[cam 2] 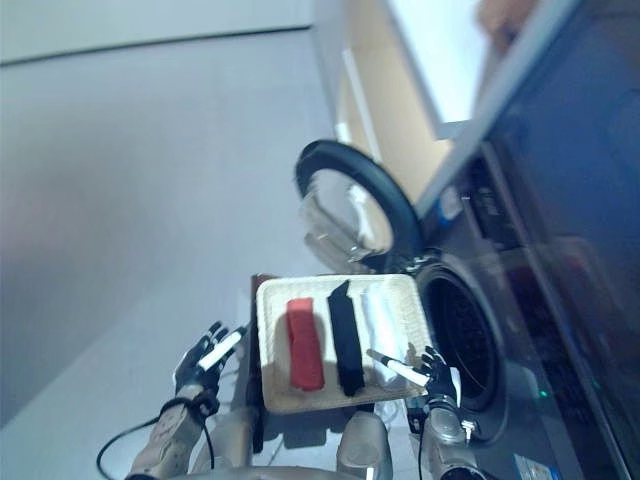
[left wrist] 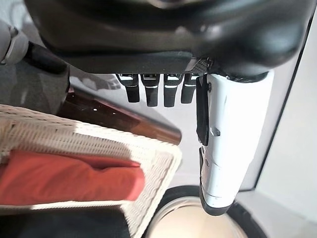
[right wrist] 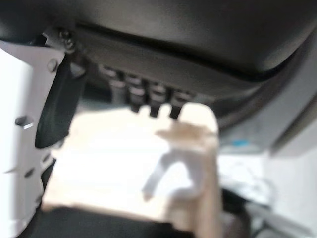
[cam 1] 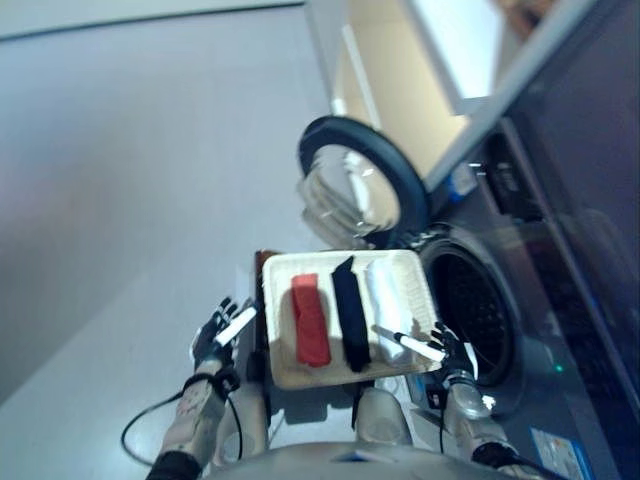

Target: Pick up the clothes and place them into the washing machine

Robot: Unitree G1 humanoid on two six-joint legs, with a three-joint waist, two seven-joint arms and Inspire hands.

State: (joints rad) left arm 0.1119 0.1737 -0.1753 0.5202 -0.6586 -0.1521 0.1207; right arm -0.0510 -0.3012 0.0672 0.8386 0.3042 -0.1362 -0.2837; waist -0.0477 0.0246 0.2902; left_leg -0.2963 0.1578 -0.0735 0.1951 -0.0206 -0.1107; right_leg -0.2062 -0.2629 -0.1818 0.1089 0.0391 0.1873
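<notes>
A shallow white wicker basket [cam 1: 412, 268] rests on a low dark brown box [cam 1: 262, 262] beside the washing machine [cam 1: 560, 300]. In it lie a folded red cloth [cam 1: 311, 320], a black cloth [cam 1: 349, 312] and a white cloth [cam 1: 385, 300]. The machine's round door [cam 1: 362, 175] stands open and its drum [cam 1: 478, 305] shows dark. My left hand [cam 1: 218, 335] is open beside the basket's left side, apart from it. My right hand [cam 1: 440, 345] is open at the basket's right front corner, by the drum opening. The red cloth also shows in the left wrist view [left wrist: 69, 176].
Grey floor [cam 1: 130, 180] spreads to the left and behind. A pale cabinet [cam 1: 400, 90] stands behind the open door. The machine's dark front runs along the right.
</notes>
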